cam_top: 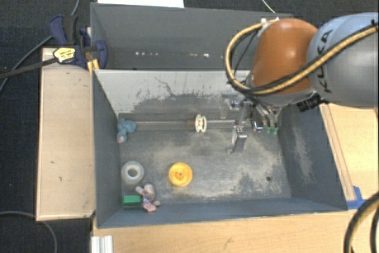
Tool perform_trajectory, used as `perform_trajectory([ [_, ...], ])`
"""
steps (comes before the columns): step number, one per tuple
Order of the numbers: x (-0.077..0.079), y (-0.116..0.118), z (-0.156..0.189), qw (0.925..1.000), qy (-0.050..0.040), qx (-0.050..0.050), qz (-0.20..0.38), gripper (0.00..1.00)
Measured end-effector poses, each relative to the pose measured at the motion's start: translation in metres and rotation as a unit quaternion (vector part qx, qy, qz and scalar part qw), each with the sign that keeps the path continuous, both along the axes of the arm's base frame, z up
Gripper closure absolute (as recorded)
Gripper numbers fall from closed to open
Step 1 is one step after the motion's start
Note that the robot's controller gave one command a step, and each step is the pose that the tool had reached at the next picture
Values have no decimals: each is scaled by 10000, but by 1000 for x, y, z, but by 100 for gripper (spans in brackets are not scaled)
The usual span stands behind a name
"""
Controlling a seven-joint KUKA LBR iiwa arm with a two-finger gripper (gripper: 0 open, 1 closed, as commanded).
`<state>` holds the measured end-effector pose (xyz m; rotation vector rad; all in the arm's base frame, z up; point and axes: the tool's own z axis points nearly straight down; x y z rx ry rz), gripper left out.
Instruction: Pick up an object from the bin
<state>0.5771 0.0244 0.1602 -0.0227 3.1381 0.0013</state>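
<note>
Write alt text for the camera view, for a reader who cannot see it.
A robot arm's gripper hangs over the floor at the right of a grey metal bin. Nearest lie a small white ring and a yellow disc, to its left.

Gripper (239, 140): low over bare floor of the bin (305, 169), right of middle.
Nearest: small white ring (201, 124), apart.
Front left: yellow disc (180, 175), tape roll (132, 172), green block (131, 200).
Left: blue lump (124, 127).
</note>
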Motion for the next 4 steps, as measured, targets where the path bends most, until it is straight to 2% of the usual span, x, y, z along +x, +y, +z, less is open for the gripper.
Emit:
perform_trajectory([
  [1, 5, 91, -91, 9988, 50, 15, -492, 0],
  [2, 17, 64, -23, 10000, -50, 6, -19, 0],
  [3, -39, 150, -44, 9924, 12, 13, 1226, 0],
  [4, -60, 107, -91, 9590, -46, -23, 2834, 0],
])
